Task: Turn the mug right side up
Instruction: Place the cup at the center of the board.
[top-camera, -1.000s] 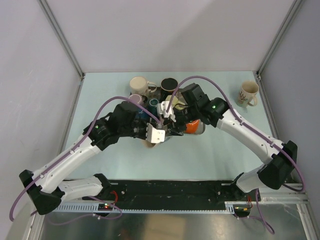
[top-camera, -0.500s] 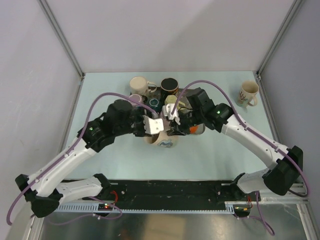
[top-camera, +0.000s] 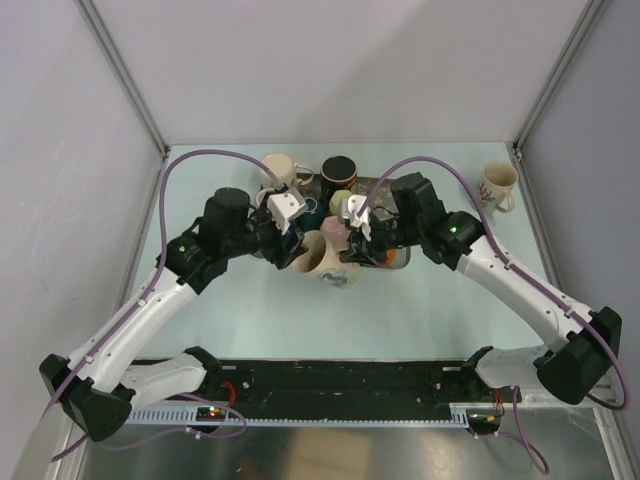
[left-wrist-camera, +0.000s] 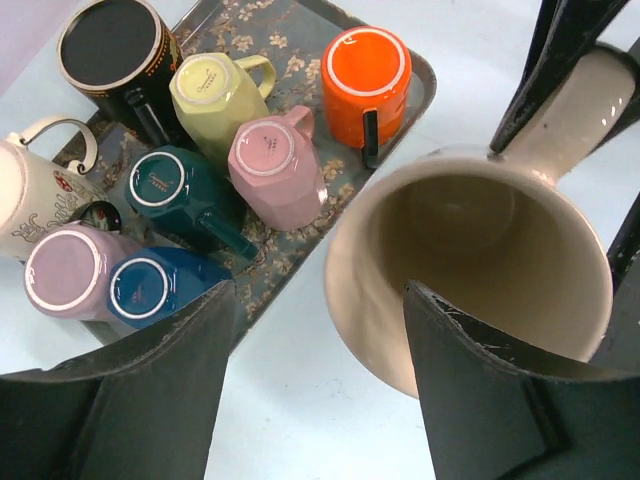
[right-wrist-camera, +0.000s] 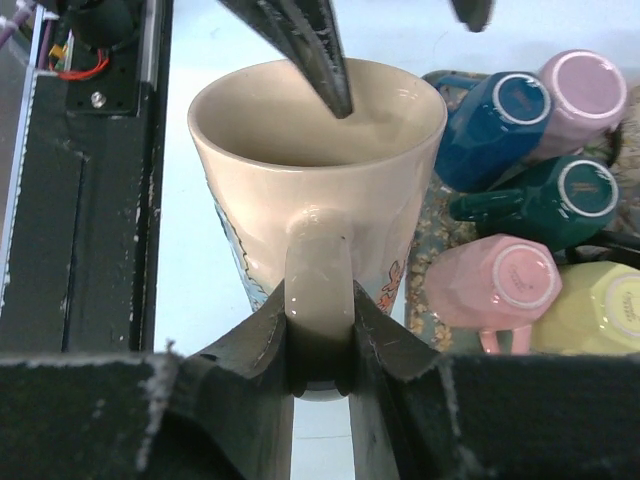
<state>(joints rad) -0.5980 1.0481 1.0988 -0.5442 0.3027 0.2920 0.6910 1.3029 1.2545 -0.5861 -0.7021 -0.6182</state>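
Observation:
The mug (top-camera: 322, 258) is cream with a cartoon print. It hangs tilted just in front of the tray, its open mouth turned up and to the left. My right gripper (right-wrist-camera: 320, 345) is shut on the mug's handle (right-wrist-camera: 320, 270), and the top view shows that gripper (top-camera: 350, 247) to the right of the mug. My left gripper (left-wrist-camera: 315, 390) is open at the mug's mouth (left-wrist-camera: 470, 260). One of its fingers (right-wrist-camera: 300, 45) reaches over the rim and the other stays outside. In the top view the left gripper (top-camera: 296, 238) is on the mug's left.
A floral tray (left-wrist-camera: 280, 25) behind the mug holds several upside-down mugs, among them orange (left-wrist-camera: 366, 70), pink (left-wrist-camera: 275, 165), yellow (left-wrist-camera: 215, 90) and teal (left-wrist-camera: 165, 180). A black mug (top-camera: 339, 172) and a cream mug (top-camera: 277, 170) stand at the tray's far side. Another mug (top-camera: 496, 185) stands upright at the back right.
My left gripper opened, let go of the mug and stayed close to its mouth. My right gripper closed on the handle, and the mug's mouth now shows, turned upward.

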